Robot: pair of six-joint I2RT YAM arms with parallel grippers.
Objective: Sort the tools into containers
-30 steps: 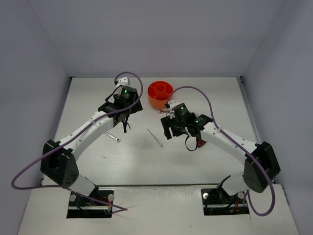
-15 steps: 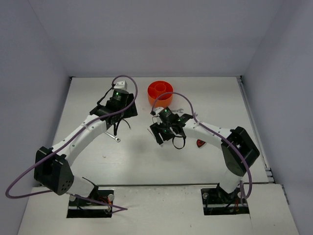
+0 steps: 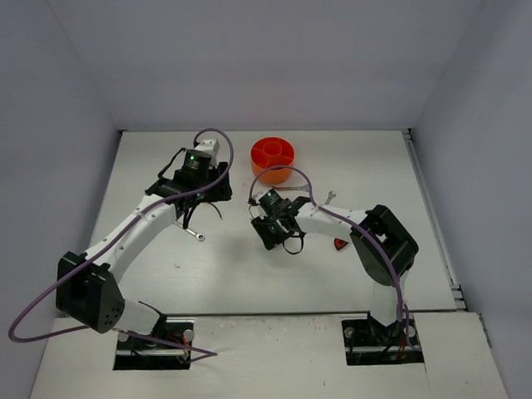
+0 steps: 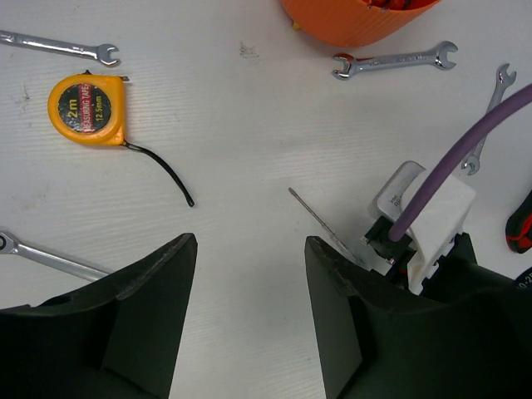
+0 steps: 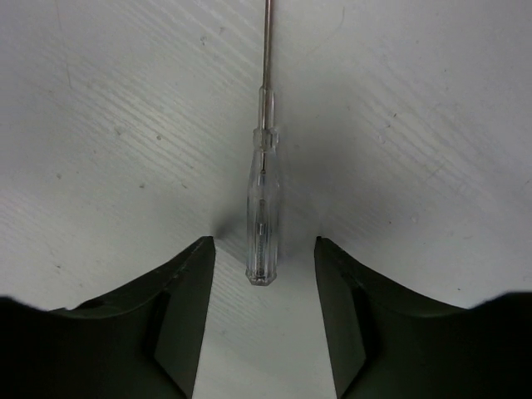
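My right gripper (image 5: 263, 249) is open, low over the table. A thin screwdriver (image 5: 263, 208) with a clear handle lies flat, its handle end between the fingertips and untouched; its shaft shows in the left wrist view (image 4: 320, 223). My left gripper (image 4: 249, 249) is open and empty above bare table. The yellow-black tape measure (image 4: 87, 108) lies ahead on the left. Silver wrenches lie at the top left (image 4: 58, 46), lower left (image 4: 50, 256), by the tub (image 4: 395, 61) and at the right (image 4: 490, 116). The orange tub (image 3: 273, 158) stands at the back centre. The red-black knife (image 4: 520, 223) lies at the right.
In the top view the left gripper (image 3: 202, 198) is left of the tub and the right gripper (image 3: 268, 229) is in front of it. A wrench (image 3: 195, 235) lies below the left gripper and another wrench (image 3: 330, 197) right of the right wrist. White walls surround the table.
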